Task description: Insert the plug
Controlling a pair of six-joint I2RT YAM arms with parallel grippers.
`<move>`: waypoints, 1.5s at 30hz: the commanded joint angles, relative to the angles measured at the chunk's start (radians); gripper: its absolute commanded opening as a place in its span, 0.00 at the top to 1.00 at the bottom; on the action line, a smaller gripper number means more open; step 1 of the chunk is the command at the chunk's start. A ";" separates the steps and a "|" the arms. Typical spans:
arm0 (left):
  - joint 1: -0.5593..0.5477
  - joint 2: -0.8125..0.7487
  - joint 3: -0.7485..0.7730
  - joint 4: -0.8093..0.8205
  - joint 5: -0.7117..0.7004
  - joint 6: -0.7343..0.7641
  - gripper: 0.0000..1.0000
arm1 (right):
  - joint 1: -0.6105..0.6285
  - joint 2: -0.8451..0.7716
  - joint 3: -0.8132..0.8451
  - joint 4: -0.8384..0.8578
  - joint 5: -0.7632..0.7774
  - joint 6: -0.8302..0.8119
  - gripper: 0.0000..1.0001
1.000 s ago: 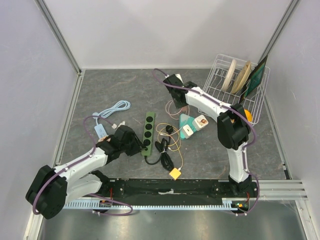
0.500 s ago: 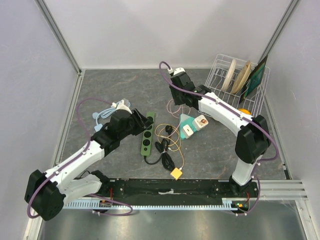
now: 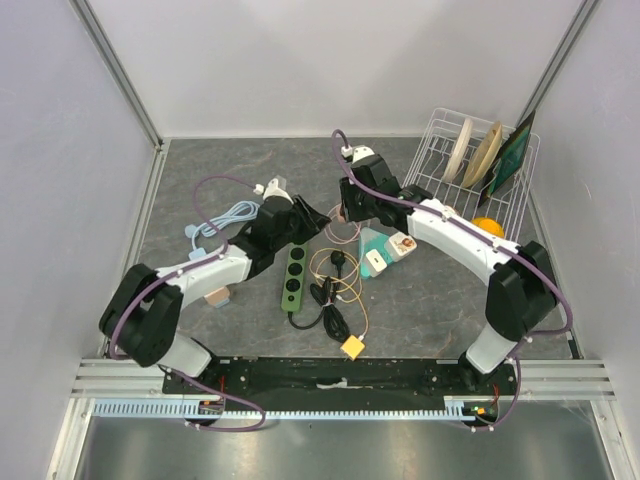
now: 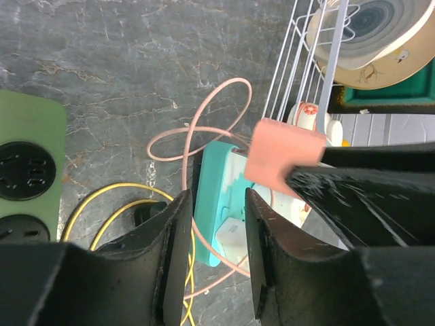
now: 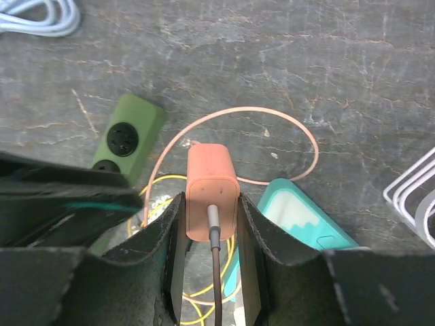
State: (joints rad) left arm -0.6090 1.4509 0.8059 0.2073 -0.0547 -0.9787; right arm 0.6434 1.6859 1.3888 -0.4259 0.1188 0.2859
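Grey marbled tabletop (image 3: 220, 172), pale walls (image 3: 300, 60), right pincer (image 5: 212, 207) pinching pink plug (image 5: 212, 173), left pincer (image 4: 217, 207) slightly spread

Matt salmon plastic plug (image 5: 213, 190), matt green plastic power strip (image 3: 295, 275), glossy white wire rack (image 3: 430, 150).

L arm (image 3: 215, 268) & R arm (image 3: 450, 232) stretched fwd, tips close; L end effector (image 4: 217, 204) slightly parted, R end effector (image 5: 212, 204) clamped.
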 commanded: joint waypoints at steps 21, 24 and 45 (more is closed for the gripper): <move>-0.232 0.020 -0.197 0.319 0.142 -0.094 0.73 | 0.012 0.041 -0.047 0.250 -0.267 0.185 1.00; -0.244 0.002 -0.211 0.320 0.142 -0.095 0.73 | 0.036 0.112 -0.004 0.216 -0.280 0.179 1.00; -0.278 -0.454 -0.246 -0.254 -0.120 0.018 0.43 | 0.111 0.288 0.144 0.104 -0.165 0.162 1.00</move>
State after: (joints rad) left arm -0.8833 1.1213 0.5056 0.2371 0.0040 -1.0466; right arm 0.7444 1.9404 1.4555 -0.2794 -0.1024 0.4564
